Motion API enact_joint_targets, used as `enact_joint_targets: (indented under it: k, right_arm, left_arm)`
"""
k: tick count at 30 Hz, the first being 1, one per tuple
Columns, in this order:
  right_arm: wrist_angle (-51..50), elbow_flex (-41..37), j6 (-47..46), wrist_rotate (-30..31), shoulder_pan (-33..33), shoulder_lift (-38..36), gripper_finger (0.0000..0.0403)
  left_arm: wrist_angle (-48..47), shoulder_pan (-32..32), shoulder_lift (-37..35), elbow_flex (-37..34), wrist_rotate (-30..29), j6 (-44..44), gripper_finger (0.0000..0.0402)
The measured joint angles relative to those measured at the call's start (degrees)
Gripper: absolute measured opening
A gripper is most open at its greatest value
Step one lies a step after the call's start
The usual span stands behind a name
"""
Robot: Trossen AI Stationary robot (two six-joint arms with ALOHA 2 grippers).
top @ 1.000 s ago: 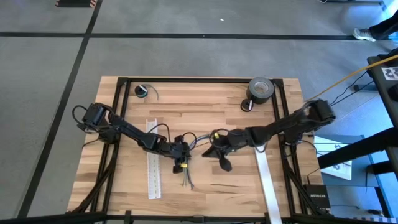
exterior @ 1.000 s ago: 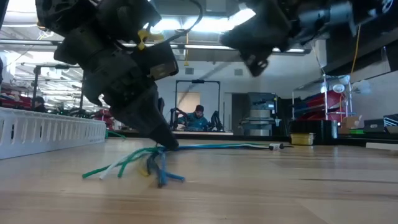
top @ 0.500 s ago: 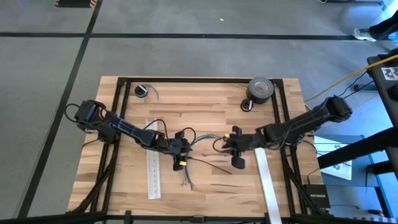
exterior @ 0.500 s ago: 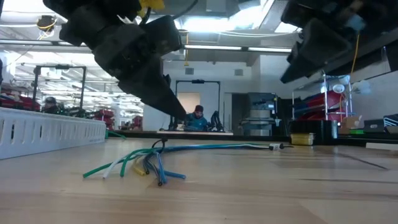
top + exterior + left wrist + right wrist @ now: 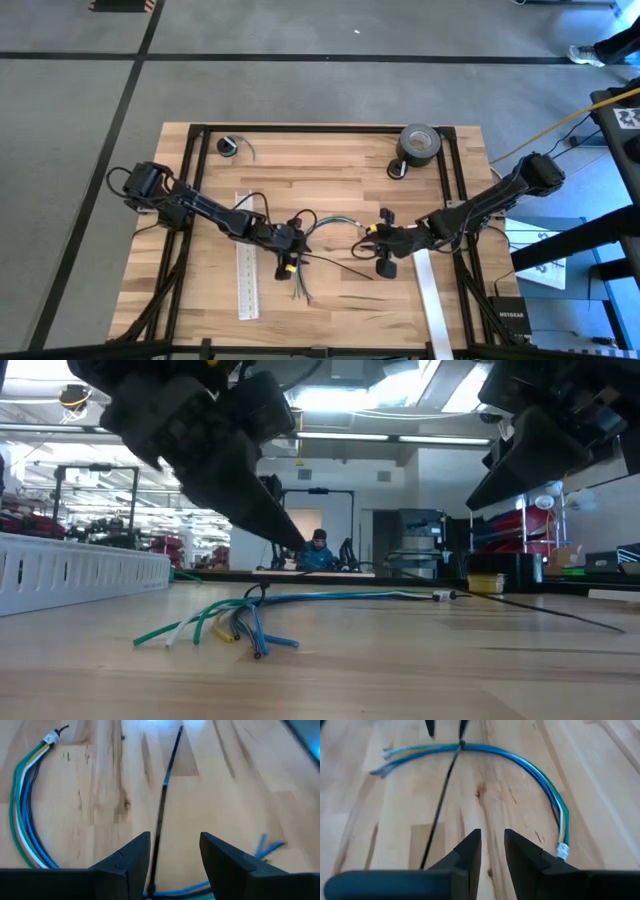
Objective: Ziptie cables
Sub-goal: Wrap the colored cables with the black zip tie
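The cables point(image 5: 330, 222) lie on the wooden table as a curved bundle of blue, green and pale wires, also seen in the low view point(image 5: 230, 615). A thin black ziptie point(image 5: 440, 805) meets the bundle at one end point(image 5: 461, 744), and its tail point(image 5: 340, 266) arches up off the table. My left gripper point(image 5: 175, 855) hangs open above that end, clear of the wires point(image 5: 290, 540). The tail runs beneath its gap. My right gripper point(image 5: 492, 847) hovers a little open near the tail's free end, with nothing between its fingers.
A white slotted strip point(image 5: 247, 265) lies left of the bundle, another white strip point(image 5: 432, 295) at the near right. A tape roll point(image 5: 420, 143) and a small coil point(image 5: 229, 146) sit at the far edge. Black frame rails point(image 5: 452, 180) run along the table's sides.
My left gripper has risen off the bundle, where its tips stood a second ago. My right gripper has moved toward the table's right edge, away from the bundle. The ziptie's tail now stretches out in an arc above the table between the two grippers.
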State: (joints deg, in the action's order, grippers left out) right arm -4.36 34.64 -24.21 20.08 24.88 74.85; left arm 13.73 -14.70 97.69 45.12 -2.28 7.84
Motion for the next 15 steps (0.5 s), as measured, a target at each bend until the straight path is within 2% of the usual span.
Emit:
enact_joint_targets:
  k: [8,10,14,15]
  right_arm:
    - [1.88,-0.99,0.0,1.83,-0.11,0.0,0.0072]
    - [2.02,-0.99,0.0,1.83,-0.11,0.0,0.0072]
    - [4.08,-0.99,0.0,1.53,-0.11,0.0,0.0072]
    - [4.51,-0.97,0.0,1.29,-0.13,0.0,0.0072]
  left_arm:
    - [5.75,0.24,4.55,-0.04,-2.29,-2.84,0.0149]
    - [7.41,0.22,4.55,-0.02,-3.78,-3.63,0.0121]
    - [7.16,0.78,4.6,-0.02,-3.46,-5.46,0.0028]
    - [6.7,0.96,4.96,-0.02,-3.39,-5.37,0.0015]
